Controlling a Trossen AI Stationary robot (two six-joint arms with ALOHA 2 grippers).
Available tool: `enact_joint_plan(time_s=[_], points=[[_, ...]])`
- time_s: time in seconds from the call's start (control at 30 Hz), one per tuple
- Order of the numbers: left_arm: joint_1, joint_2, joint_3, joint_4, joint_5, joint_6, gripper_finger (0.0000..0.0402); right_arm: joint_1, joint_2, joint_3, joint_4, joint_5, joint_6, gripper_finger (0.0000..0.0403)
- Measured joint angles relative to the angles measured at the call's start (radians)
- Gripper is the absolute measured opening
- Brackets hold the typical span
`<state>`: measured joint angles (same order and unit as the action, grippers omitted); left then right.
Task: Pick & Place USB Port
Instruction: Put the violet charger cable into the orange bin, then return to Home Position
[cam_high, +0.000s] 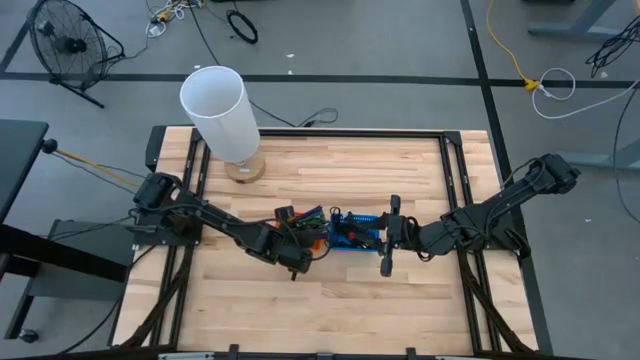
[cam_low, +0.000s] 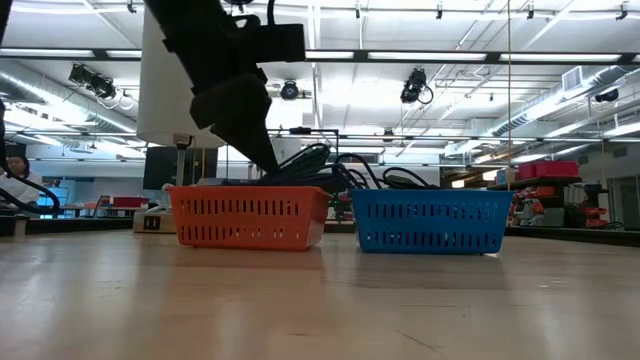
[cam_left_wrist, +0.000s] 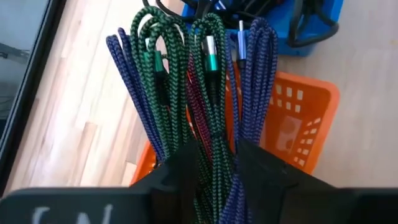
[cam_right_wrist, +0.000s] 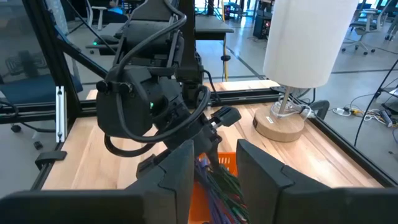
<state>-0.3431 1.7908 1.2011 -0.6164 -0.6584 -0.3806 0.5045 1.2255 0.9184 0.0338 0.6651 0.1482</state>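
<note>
The left hand (cam_left_wrist: 211, 168) grips a bundle of braided USB cables (cam_left_wrist: 199, 93) (green, purple, red) above the orange basket (cam_left_wrist: 298, 118).

Only partial white lettering is seen, on the dark body of the left gripper (cam_left_wrist: 211, 180) in the left wrist view; it is cut off at the frame edge and cannot be read. No brand or number can be made out on the orange basket (cam_low: 247, 216), the blue basket (cam_low: 430, 221) or the lamp (cam_high: 222, 112).
</note>
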Motion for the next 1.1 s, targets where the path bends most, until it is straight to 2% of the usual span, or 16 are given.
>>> enact_joint_plan(time_s=[0.23, 0.43, 0.57, 0.67, 0.77, 0.97, 1.1], points=[[-0.003, -0.002, 0.0, 0.005, -0.035, 0.074, 0.0125, 0.0, 0.0, 0.0, 0.0, 0.0, -0.005, 0.0123], [-0.016, -0.037, 0.0, 0.001, -0.301, 0.089, 0.0124, 0.0, 0.0, 0.0, -0.042, 0.035, -0.074, 0.0123], [-0.021, -0.099, 0.0, -0.013, -0.303, 0.132, 0.0123, 0.0, -0.005, 0.0, -0.175, 0.053, -0.016, 0.0123], [-0.029, -0.17, -0.027, -0.015, -0.299, 0.16, 0.0123, 0.003, -0.014, 0.0, -0.275, 0.155, 0.068, 0.0123], [-0.033, -0.266, -0.104, -0.013, -0.297, 0.159, 0.0123, 0.016, -0.018, 0.0, -0.38, 0.258, 0.163, 0.0123], [-0.104, -0.547, -0.349, 0.053, -0.292, 0.107, 0.0124, 0.077, -0.044, -0.005, -0.66, 0.333, 0.379, 0.0123], [-0.2, -0.74, -0.513, 0.187, -0.333, 0.111, 0.0124, 0.137, -0.141, -0.087, -0.7, 0.398, 0.499, 0.0123]])
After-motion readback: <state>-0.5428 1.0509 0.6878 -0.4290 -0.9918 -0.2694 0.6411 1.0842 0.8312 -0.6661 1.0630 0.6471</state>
